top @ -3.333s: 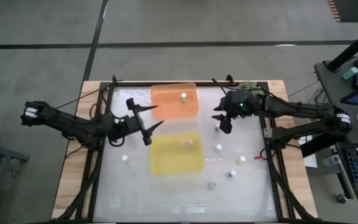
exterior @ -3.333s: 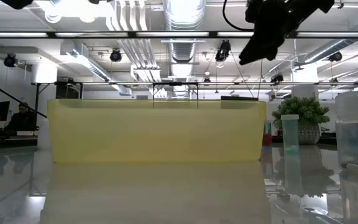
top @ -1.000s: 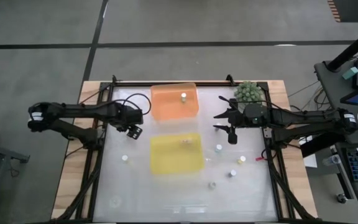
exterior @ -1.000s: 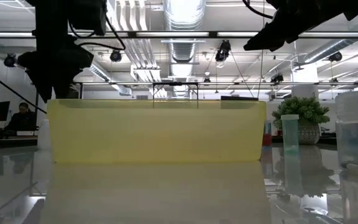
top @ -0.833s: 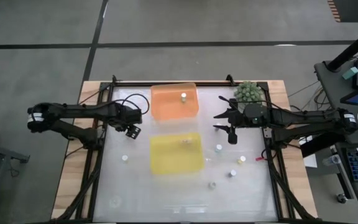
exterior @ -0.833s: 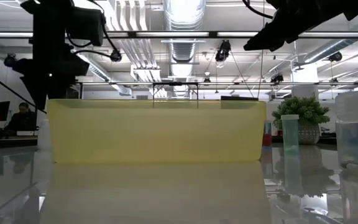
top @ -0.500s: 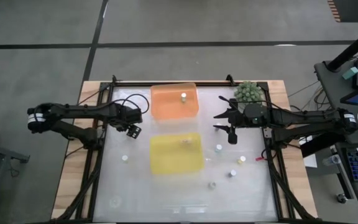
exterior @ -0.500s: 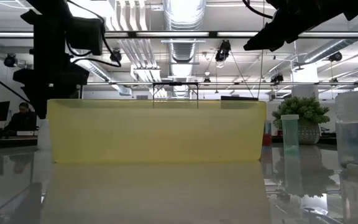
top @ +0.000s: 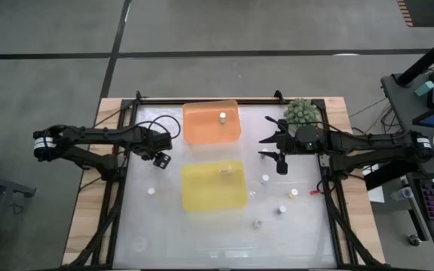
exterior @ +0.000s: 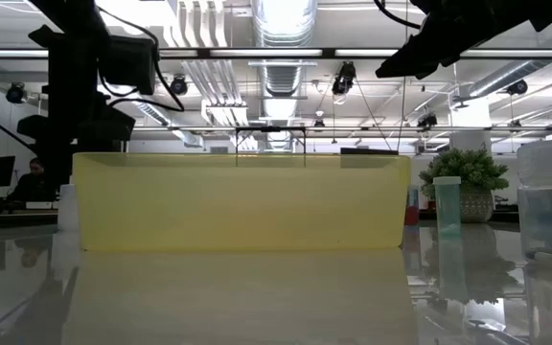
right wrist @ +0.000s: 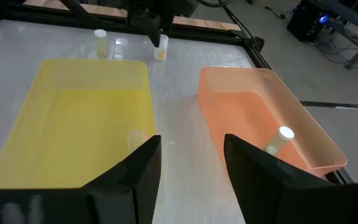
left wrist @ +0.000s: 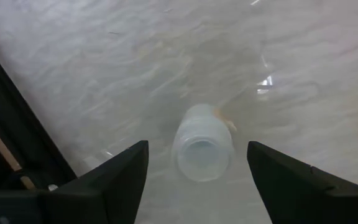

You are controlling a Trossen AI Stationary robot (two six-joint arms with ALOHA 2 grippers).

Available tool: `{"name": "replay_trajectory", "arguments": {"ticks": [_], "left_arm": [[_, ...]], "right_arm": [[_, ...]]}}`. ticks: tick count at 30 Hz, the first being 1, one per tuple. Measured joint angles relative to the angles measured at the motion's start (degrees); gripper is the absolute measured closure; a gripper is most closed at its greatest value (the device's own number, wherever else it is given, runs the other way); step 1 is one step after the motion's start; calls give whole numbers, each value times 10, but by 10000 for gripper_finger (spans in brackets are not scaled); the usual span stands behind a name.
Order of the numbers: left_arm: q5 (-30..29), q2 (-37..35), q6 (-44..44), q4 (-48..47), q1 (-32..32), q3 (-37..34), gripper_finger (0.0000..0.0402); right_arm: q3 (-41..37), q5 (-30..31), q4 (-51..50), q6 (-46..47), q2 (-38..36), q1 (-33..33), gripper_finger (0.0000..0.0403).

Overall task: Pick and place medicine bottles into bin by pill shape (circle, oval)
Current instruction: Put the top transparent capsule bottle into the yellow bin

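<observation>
Small white-capped medicine bottles stand on the white table: one [left wrist: 202, 144] sits upright directly under my left gripper [left wrist: 197, 180]. That gripper points straight down with its fingers open on either side of the bottle, apart from it. In the right wrist view the same bottle [right wrist: 161, 50] shows below my left gripper [right wrist: 157, 28]. One bottle [top: 222, 117] lies in the orange bin [top: 202, 128], and one [top: 227, 172] in the yellow bin [top: 202, 192]. My right gripper [top: 277, 154] hangs open and empty, right of the bins.
Loose bottles stand at the left [top: 151, 191] and the right [top: 265, 179], [top: 293, 193], [top: 282, 209], with one nearer the front [top: 256, 223]. A green spiky plant ball [top: 301, 111] sits at the far right corner. A black frame [top: 119, 188] borders the table.
My left gripper has sunk and moved sideways, turning to point down, toward the bottle near the table's left edge. Its fingers now stand around that bottle. The bottle has not moved.
</observation>
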Motion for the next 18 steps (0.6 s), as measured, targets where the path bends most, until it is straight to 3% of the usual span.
{"name": "replay_trajectory", "arguments": {"ticks": [12, 18], "left_arm": [[0, 0, 0, -2, 0, 1, 270], [1, 0, 0, -7, 0, 4, 283]], "right_arm": [[0, 0, 0, 0, 0, 0, 236], [0, 0, 0, 0, 0, 0, 236]]}}
